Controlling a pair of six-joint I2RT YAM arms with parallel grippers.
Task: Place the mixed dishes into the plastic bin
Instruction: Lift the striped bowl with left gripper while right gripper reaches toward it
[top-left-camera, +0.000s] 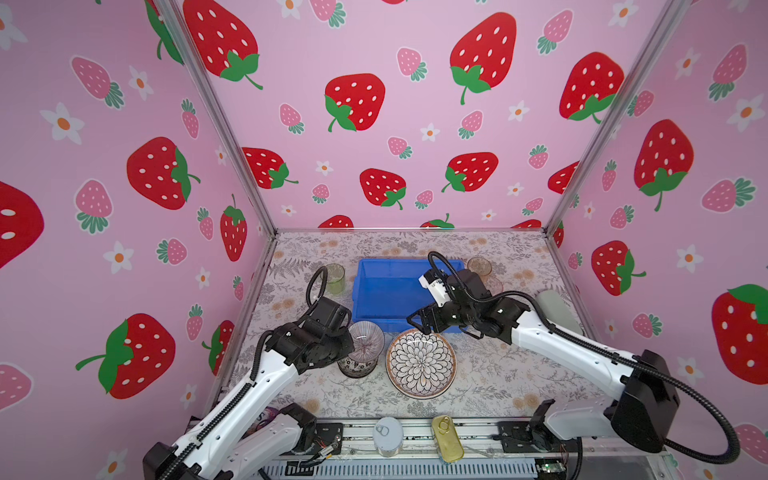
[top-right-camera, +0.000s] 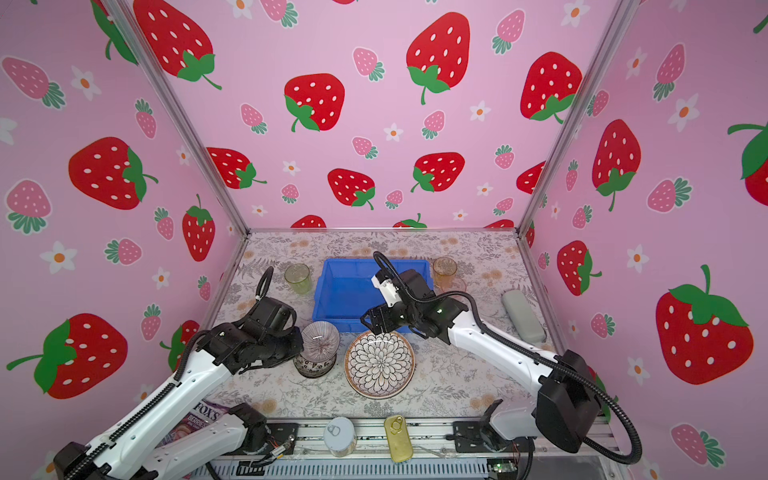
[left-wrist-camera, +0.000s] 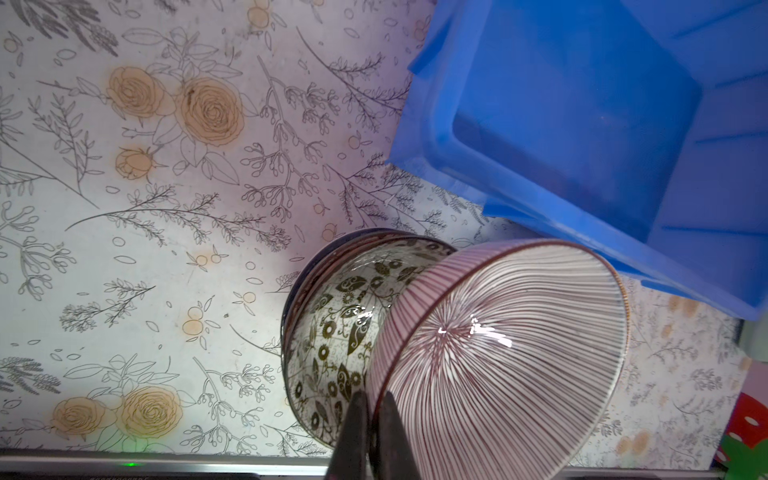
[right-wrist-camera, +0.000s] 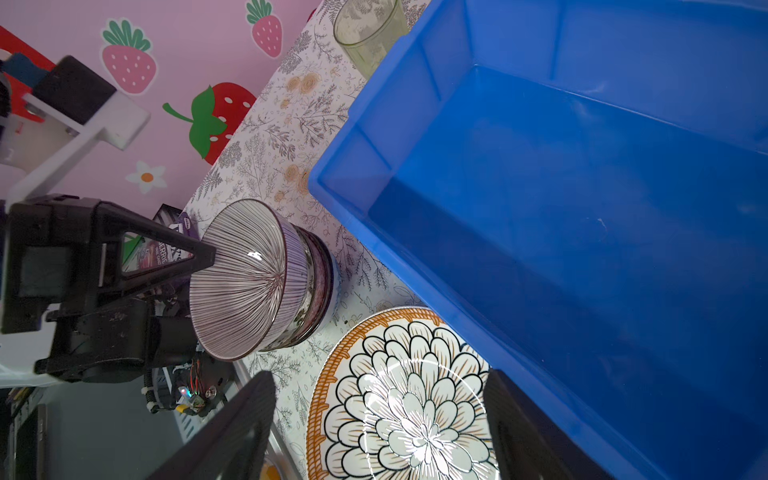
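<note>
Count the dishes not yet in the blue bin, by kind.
Bowls: 3 (purple-striped bowl, black-floral bowl, dark bowl beneath)
Plates: 1 (petal plate)
Tumblers: 3 (green tumbler, amber tumbler, pink tumbler)
Total: 7. The blue bin holds none; a grey shape by the right wall is unclear, not counted.

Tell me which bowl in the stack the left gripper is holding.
The purple-striped bowl on top: the fingers of the left gripper pinch its rim, and it sits tilted. The black-floral bowl beneath it is ungripped.
</note>
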